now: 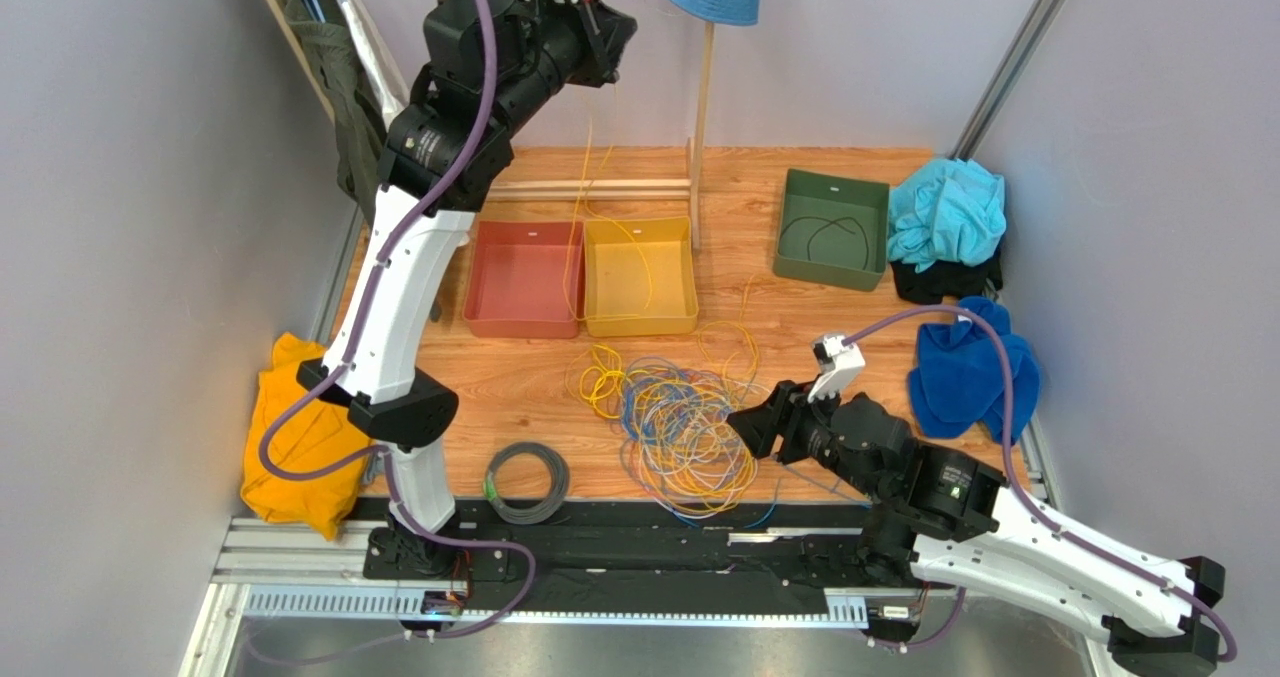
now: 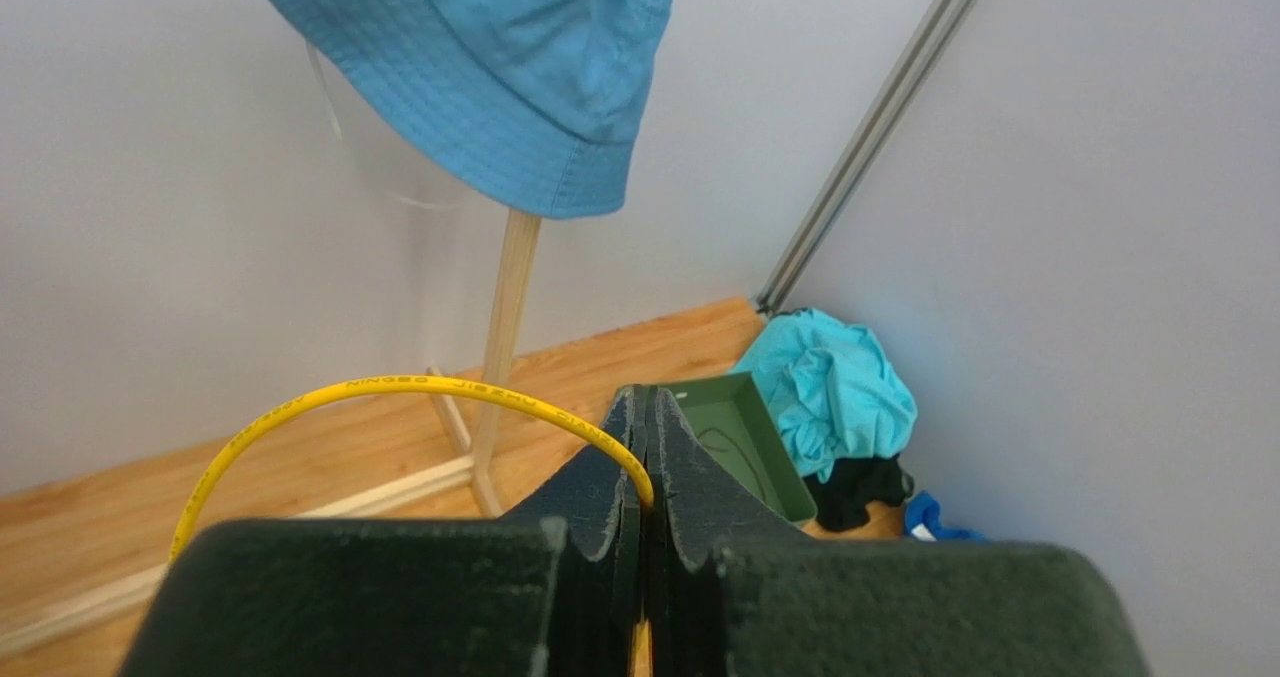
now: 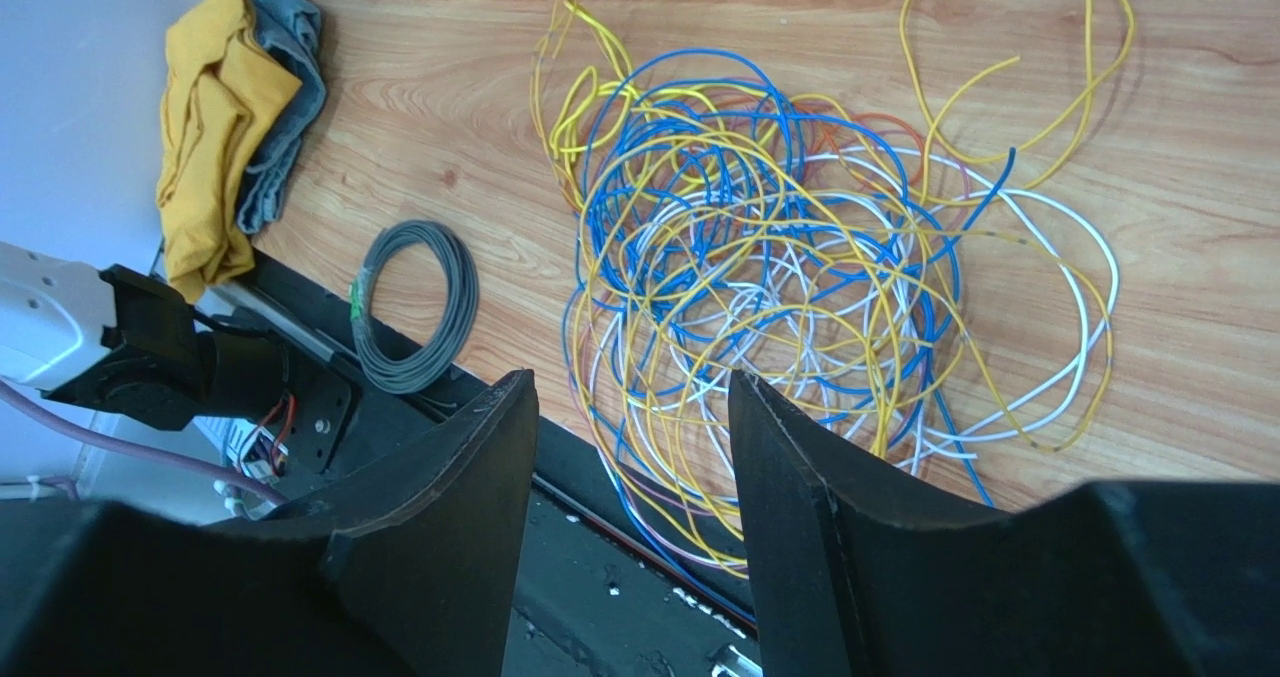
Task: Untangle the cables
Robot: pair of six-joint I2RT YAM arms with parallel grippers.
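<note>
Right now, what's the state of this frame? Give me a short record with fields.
left end effector: shut on a yellow cable, raised near the blue hat
right end effector: open, at the cable tangle's right edge, holding nothing
cable tangle: yellow, blue and pale wires heaped together
grey coil: separate, left of the cable tangle

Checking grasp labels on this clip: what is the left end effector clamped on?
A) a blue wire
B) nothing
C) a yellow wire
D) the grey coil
C: in the left wrist view, the left end effector is shut on a yellow wire, which arcs out from between its closed fingers.
</note>
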